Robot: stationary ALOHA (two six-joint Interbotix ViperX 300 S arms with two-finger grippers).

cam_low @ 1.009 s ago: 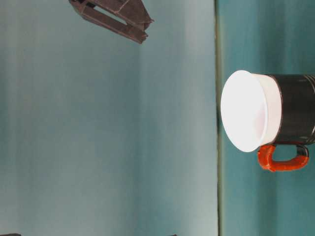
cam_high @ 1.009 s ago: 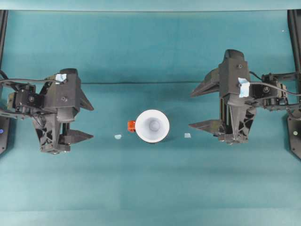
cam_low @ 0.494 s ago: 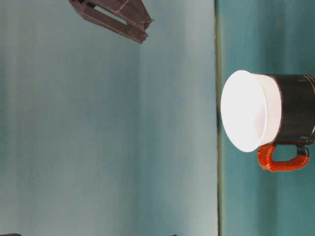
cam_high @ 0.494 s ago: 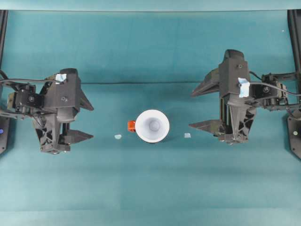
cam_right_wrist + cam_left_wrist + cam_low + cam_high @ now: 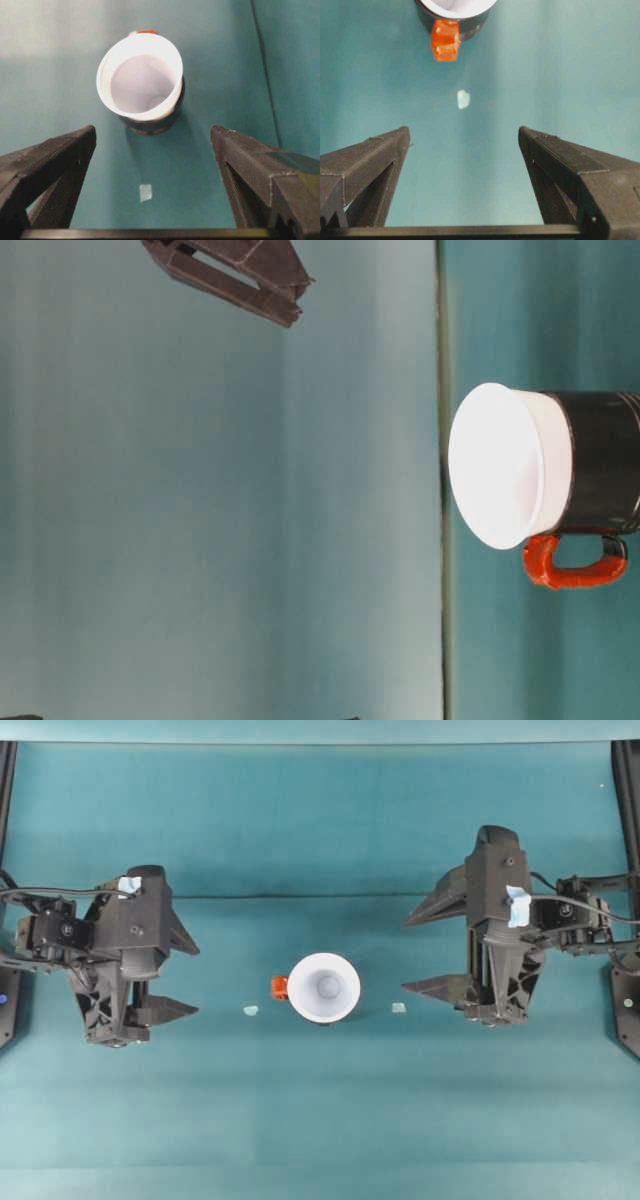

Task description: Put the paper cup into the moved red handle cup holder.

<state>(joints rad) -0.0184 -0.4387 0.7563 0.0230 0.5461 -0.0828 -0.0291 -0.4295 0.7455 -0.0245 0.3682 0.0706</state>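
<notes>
Paper cup (image 5: 324, 987) sits inside the red handle cup holder (image 5: 279, 987) at centre of the overhead frame, its white rim sticking up above the black holder wall (image 5: 600, 475) in the table-level view; red handle (image 5: 572, 562) juts off the side. Left gripper (image 5: 180, 978) at mid-left of the overhead frame, jaws spread wide, holding nothing, well apart from the cup. Right gripper (image 5: 425, 948) at mid-right, jaws also spread wide, empty, well apart from the cup. Small pale tape scrap (image 5: 250, 1011) on the teal table (image 5: 320, 1120) just left of the holder, another scrap (image 5: 398, 1008) just right. Left wrist view: holder and handle (image 5: 445, 40) at top edge, scrap (image 5: 463, 99) below it. Right wrist view: cup (image 5: 141, 82) upper centre, scrap (image 5: 145, 192) lower centre, between the fingers (image 5: 50, 165)
</notes>
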